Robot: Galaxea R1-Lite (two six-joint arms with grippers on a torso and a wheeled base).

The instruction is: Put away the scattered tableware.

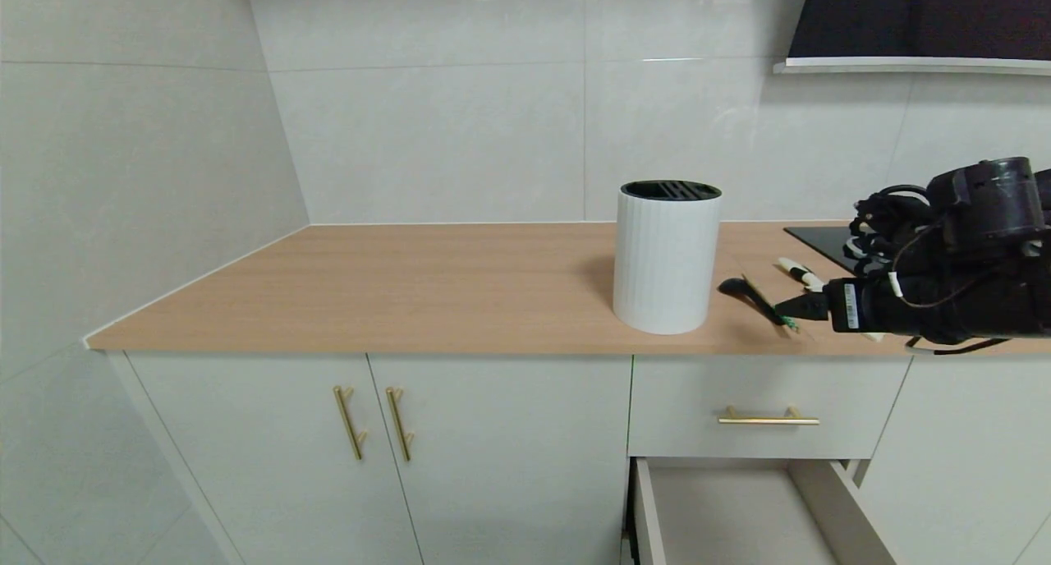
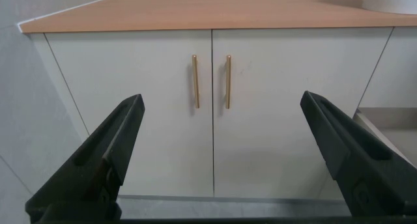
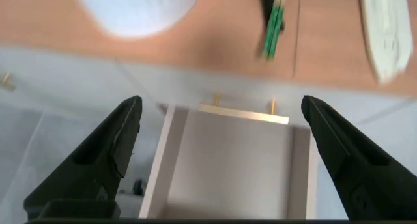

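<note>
We judge the job barely begun: the loose pieces all lie out on the wooden surface point(image 1: 427, 286), right of the holder point(image 1: 667, 257), and none looks stowed. A dark spoon point(image 1: 735, 287) with a rounded head rests just beside the holder. A pair of thin, pale chopsticks point(image 3: 273, 25) with green ends lies at the near edge, touching or crossing the spoon's slim handle; we cannot tell which. A little farther right and back sits a white-handled utensil point(image 1: 798, 271), close to the corner of a flat, glossy black cooktop point(image 1: 821, 241).

The holder is a tall white cylinder with fine vertical ribs and a black slotted top, and no handle rises from it. Below the surface's right part, a pale, smooth-sided drawer point(image 3: 234, 165) stands open, ready to take things. Either it or the holder could be the destination.

The right jaws are spread wide, gripping nothing, and hover at the near edge above the open drawer, short of the chopsticks. The left jaws are also wide apart, held low before the plain white cupboard doors point(image 2: 208, 113) with slim brass handles.
</note>
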